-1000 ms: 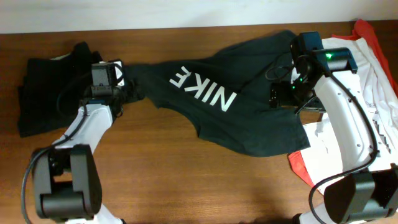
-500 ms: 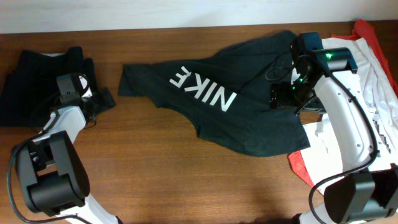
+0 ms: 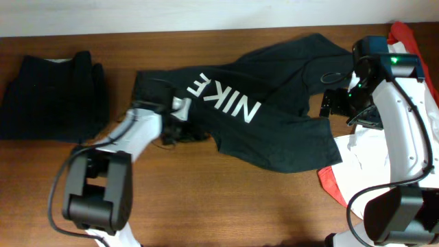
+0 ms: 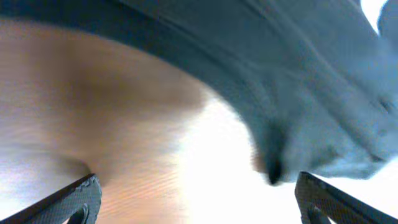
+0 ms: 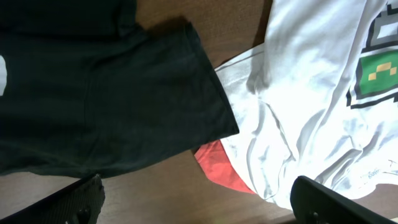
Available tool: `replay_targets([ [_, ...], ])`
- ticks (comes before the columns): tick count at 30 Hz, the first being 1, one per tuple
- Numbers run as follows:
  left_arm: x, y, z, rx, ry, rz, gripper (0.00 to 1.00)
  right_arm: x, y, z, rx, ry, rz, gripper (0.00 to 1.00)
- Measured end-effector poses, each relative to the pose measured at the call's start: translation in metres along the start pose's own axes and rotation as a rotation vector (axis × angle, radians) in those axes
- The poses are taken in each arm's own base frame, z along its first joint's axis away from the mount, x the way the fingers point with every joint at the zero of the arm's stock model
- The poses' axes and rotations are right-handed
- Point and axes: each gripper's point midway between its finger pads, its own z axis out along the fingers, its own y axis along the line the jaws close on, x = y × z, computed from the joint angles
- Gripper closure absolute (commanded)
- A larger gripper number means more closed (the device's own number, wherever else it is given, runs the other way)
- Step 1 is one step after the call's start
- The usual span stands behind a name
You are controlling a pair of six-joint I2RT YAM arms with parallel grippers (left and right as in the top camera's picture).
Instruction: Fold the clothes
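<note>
The large black T-shirt (image 3: 274,134) with white NIKE letters lies spread and rumpled across the table's middle. My left gripper (image 3: 180,130) is open at the shirt's lower left edge. In the blurred left wrist view the dark fabric (image 4: 298,74) hangs just ahead of the open left gripper (image 4: 196,199), nothing between its fingers. My right gripper (image 3: 343,108) is open over the shirt's right side. The right wrist view shows a black corner (image 5: 112,93) beside a white printed shirt (image 5: 311,93) and a red one (image 5: 217,162), with the right gripper (image 5: 196,199) empty above bare wood.
A folded black garment (image 3: 51,96) lies at the far left. White shirts (image 3: 418,89) and a red shirt (image 3: 333,182) are heaped at the right edge, partly under the black one. Bare wooden table (image 3: 206,199) runs along the front.
My left arm slid the folded pile to the far left, then swung back right to the NIKE shirt's lower left edge. The right gripper shifted a little to the right.
</note>
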Motion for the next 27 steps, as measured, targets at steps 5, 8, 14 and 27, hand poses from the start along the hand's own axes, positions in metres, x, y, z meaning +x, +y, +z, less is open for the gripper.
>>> replay_targets([
  [5,0.031,-0.062,0.026,0.035,0.064,0.06,0.07,0.002,-0.001,0.0,0.002,0.01,-0.002,0.01],
  [8,0.037,-0.074,0.032,0.013,0.063,0.043,0.19,0.003,-0.001,0.0,0.003,0.014,-0.003,0.01],
  [14,0.039,-0.069,0.045,-0.05,0.057,-0.011,1.0,0.005,-0.001,0.0,0.004,0.018,-0.003,0.01],
  [27,-0.008,0.052,-0.002,-0.2,-0.041,-0.25,0.99,0.005,-0.001,-0.001,0.005,0.019,-0.003,0.01],
])
